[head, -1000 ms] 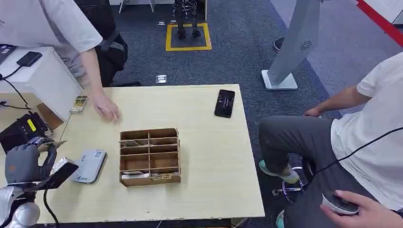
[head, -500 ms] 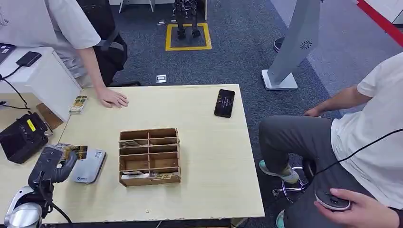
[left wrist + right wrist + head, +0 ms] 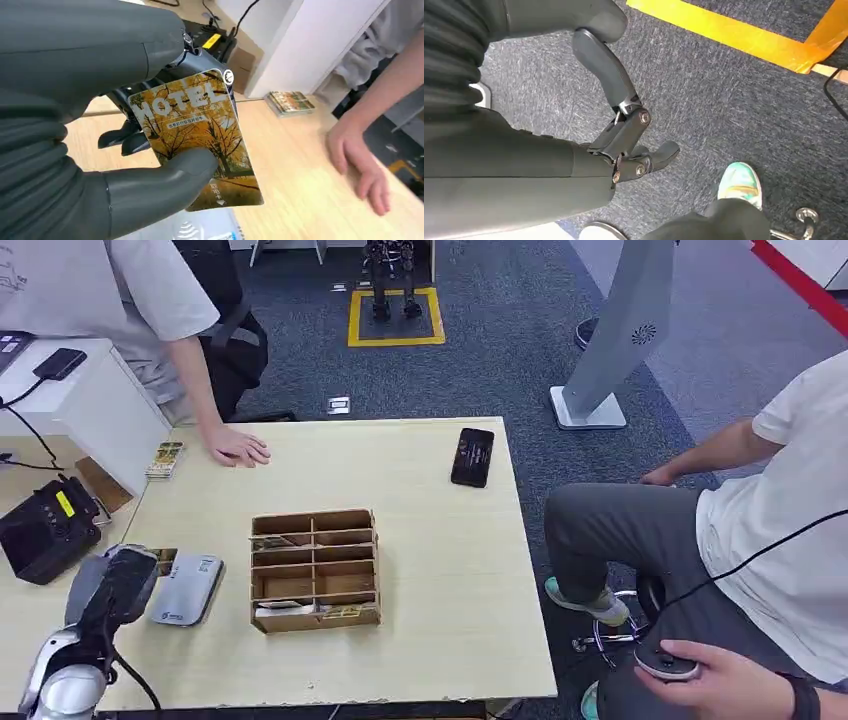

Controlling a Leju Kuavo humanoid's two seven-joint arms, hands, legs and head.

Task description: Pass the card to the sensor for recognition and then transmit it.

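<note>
My left hand [image 3: 112, 588] hangs over the table's left edge, just beside the grey-white sensor pad [image 3: 187, 588]. It pinches a hotel card [image 3: 200, 135] with an autumn-tree picture between the thumb [image 3: 160, 185] and the darker fingers behind it. A corner of the card [image 3: 166, 559] peeks out above the pad's far end. A strip of the sensor [image 3: 200, 231] lies right under the card. My right hand [image 3: 624, 135] hangs over the blue carpet, fingers loosely spread, holding nothing.
A wooden compartment box [image 3: 315, 568] stands mid-table, a black phone [image 3: 472, 456] at the far right. A standing person's hand [image 3: 238, 448] rests on the far edge near a card stack [image 3: 165, 459]. A black device [image 3: 45, 530] sits left; a seated person [image 3: 760, 540] is at the right.
My left hand has carried the card from the table's left side toward the sensor pad and turned. The standing person's hand drew back to the table's far edge.
</note>
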